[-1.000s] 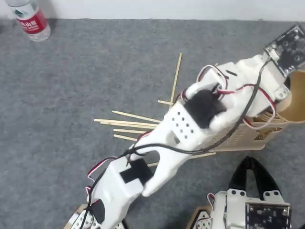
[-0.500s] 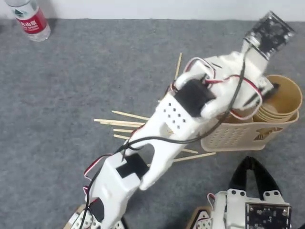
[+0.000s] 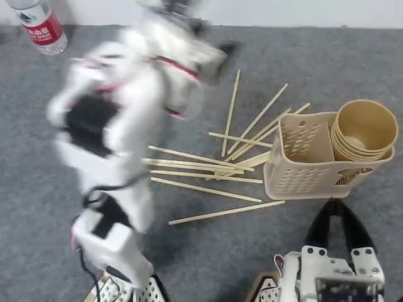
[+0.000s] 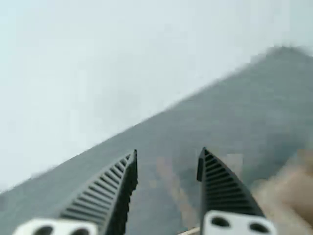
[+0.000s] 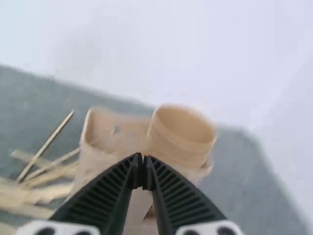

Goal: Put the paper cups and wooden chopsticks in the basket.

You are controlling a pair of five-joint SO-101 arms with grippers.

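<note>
Where the paper cups [image 3: 365, 129] sit nested in one stack, we find them in the right compartment of the basket [image 3: 296, 173], which stands at the right of the counter [image 3: 327, 63]. The wooden chopsticks [image 3: 201, 165] lie scattered on the counter just left of the basket. Several ends reach its wall, and one stick lies apart on the near side. Near of the basket, the right claw [image 5: 142, 159] points nearly level toward it, well above the counter, fingers pressed together with nothing between them. The left arm [image 3: 107, 126] rears over the left half of the counter, folded at the elbow, its wrist toward the far edge. The left claw [image 4: 166, 155] is spread and grips nothing. A water bottle [image 3: 39, 25] stands at the far left corner.
</note>
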